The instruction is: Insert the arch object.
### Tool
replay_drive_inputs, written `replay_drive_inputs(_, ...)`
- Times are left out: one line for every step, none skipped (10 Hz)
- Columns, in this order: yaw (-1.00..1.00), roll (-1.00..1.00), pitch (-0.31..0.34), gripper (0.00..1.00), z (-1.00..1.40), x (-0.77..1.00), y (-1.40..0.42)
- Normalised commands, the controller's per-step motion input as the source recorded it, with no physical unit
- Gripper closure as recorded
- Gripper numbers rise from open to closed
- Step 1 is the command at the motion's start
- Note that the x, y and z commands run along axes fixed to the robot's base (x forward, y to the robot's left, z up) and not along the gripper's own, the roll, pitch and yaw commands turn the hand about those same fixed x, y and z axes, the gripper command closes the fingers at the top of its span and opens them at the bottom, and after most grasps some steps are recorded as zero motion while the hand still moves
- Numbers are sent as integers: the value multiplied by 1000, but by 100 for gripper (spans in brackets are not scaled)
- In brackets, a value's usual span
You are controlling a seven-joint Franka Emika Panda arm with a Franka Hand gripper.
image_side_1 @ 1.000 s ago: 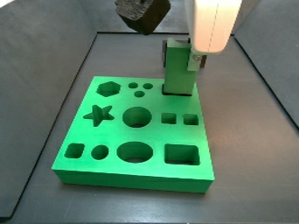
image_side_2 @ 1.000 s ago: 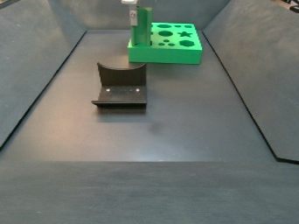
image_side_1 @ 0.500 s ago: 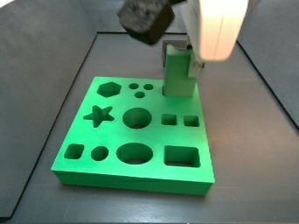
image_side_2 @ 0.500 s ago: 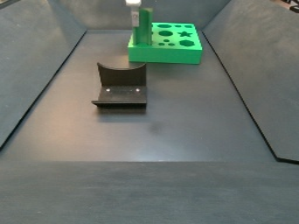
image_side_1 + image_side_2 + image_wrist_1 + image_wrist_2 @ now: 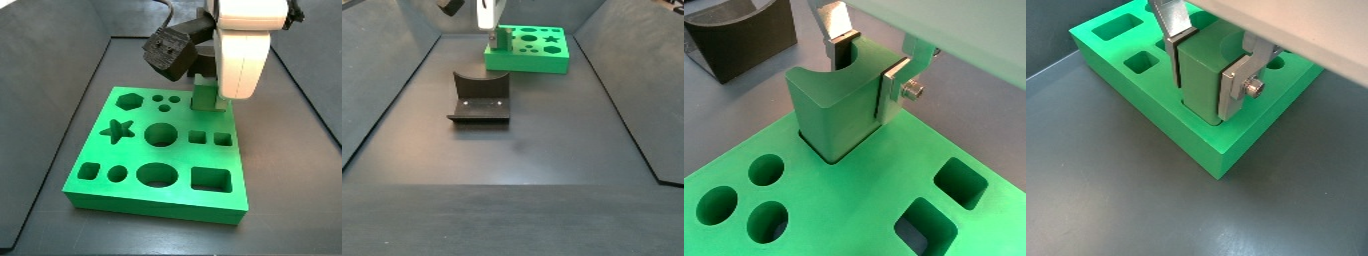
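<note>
The arch object (image 5: 838,115) is a bright-green prism standing upright with its lower end sunk in a hole at the back edge of the green board (image 5: 844,200). My gripper (image 5: 867,68) is shut on its upper part, one silver finger on each side. Both also show in a wrist view: arch object (image 5: 1207,80), gripper (image 5: 1208,70), board (image 5: 1153,105). In a side view the arch object (image 5: 205,98) shows only a short length above the board (image 5: 147,150), under my gripper (image 5: 209,82). In a side view it stands at the board's near left corner (image 5: 496,42).
The board has several other shaped holes, such as a star (image 5: 114,130), a round one (image 5: 158,133) and a square one (image 5: 209,179). The dark fixture (image 5: 480,97) stands on the grey floor behind the board (image 5: 540,50), and shows in a wrist view (image 5: 740,42).
My gripper has come down with the arch object. The prism, which stood tall above the board, now sits much deeper in its hole.
</note>
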Motion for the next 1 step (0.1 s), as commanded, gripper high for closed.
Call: replay_drive_inputs(0, 30, 0, 100, 0, 0, -14)
